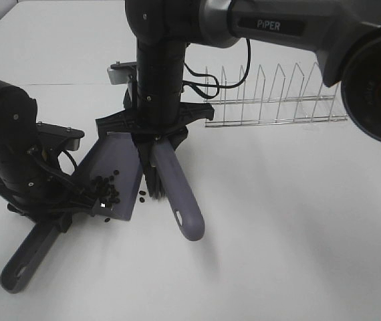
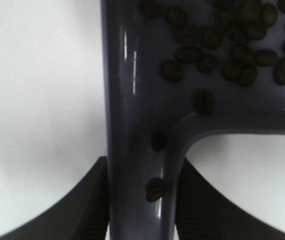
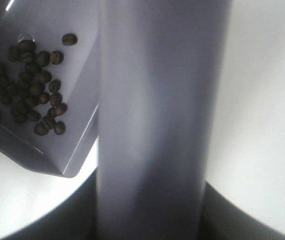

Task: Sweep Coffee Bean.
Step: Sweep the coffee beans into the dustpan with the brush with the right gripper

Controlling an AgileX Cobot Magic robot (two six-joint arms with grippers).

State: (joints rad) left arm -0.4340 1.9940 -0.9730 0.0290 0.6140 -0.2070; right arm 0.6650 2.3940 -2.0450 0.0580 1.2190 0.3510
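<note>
Coffee beans point(image 1: 105, 190) lie in a cluster inside the purple-grey dustpan point(image 1: 117, 157), which is tipped with its mouth toward the brush. One or two beans point(image 1: 142, 196) rest on the table just outside its edge. My left gripper point(image 1: 63, 212) is shut on the dustpan handle point(image 2: 137, 150), and a few beans point(image 2: 222, 45) have rolled toward it. My right gripper point(image 1: 156, 139) is shut on the purple brush handle point(image 1: 182, 204). The dark bristles point(image 1: 154, 182) touch the table beside the stray beans. The right wrist view shows the handle point(image 3: 157, 125) filling the jaws, with the beans point(image 3: 30, 85) in the pan point(image 3: 77, 145).
A wire dish rack point(image 1: 277, 100) stands at the back right of the white table point(image 1: 297, 221). The dustpan handle's end point(image 1: 20, 271) points to the front left corner. The right arm reaches in from above the middle.
</note>
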